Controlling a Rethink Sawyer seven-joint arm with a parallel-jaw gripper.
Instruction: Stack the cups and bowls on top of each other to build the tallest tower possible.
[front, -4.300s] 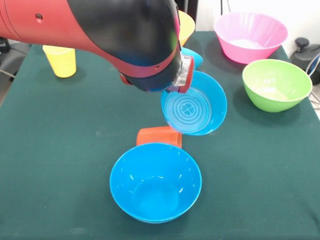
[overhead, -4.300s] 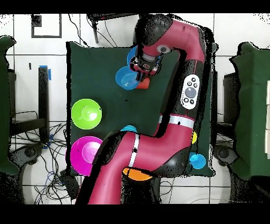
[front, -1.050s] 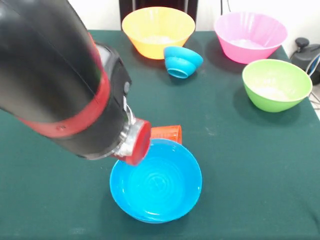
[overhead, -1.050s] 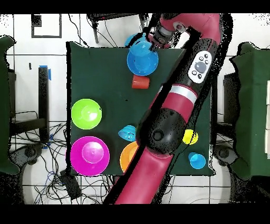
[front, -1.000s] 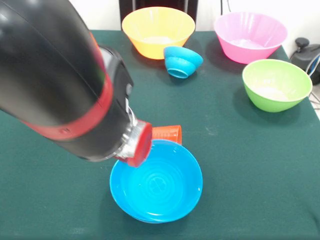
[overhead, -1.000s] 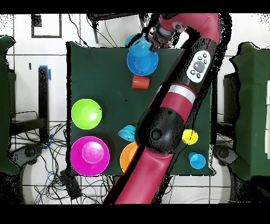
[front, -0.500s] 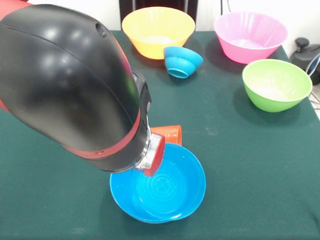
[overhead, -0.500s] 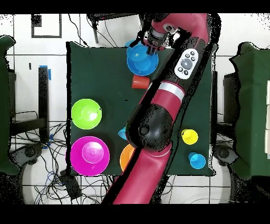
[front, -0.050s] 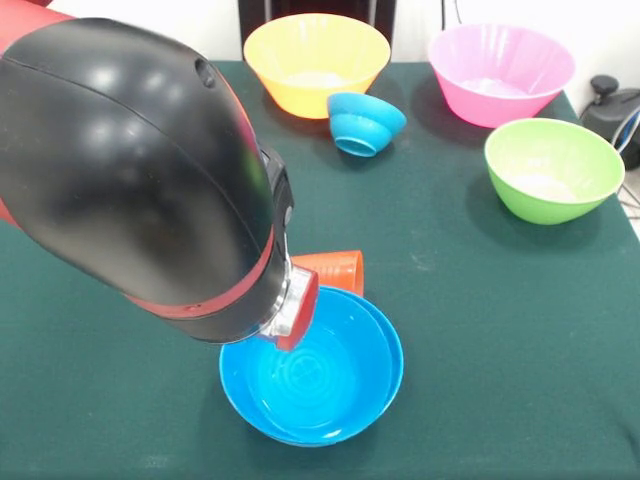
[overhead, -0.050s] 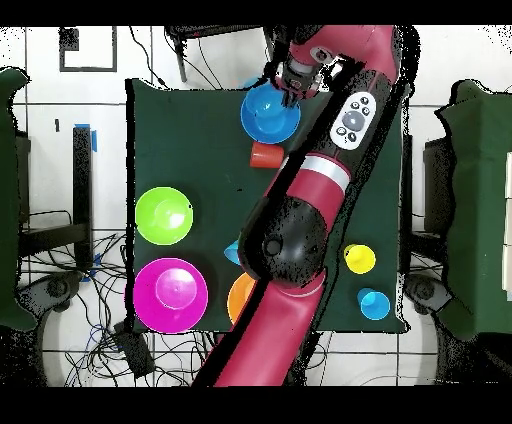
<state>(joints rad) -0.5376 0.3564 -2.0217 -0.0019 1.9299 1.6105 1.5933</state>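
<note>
One blue bowl is held over another near the table's front edge, the upper one's rim looking just inside the lower one's; from overhead the blue bowls (overhead, -0.050s: 268, 115) read as one disc. My gripper (overhead, -0.050s: 292, 86) is at their rim, and in the front view the arm's wrist end (front, -0.050s: 291, 307) hides it. An orange-red cup (front, -0.050s: 327, 269) lies on its side right behind the two bowls, and the orange-red cup (overhead, -0.050s: 265, 156) shows from above too. A yellow cup (overhead, -0.050s: 358, 259) and a sky blue cup (overhead, -0.050s: 374, 304) stand on the other side of the arm.
At the back stand a yellow-orange bowl (front, -0.050s: 317, 52), a small tilted blue bowl (front, -0.050s: 366, 122) and a pink bowl (front, -0.050s: 500, 70). A green bowl (front, -0.050s: 553, 168) is at the right. The arm's thick black and red body (front, -0.050s: 130, 170) covers the table's left half.
The smaller blue bowl, earlier carried tilted above the table, is now held over the large blue bowl and is more level. The arm moved toward the table's front edge and came down a little.
</note>
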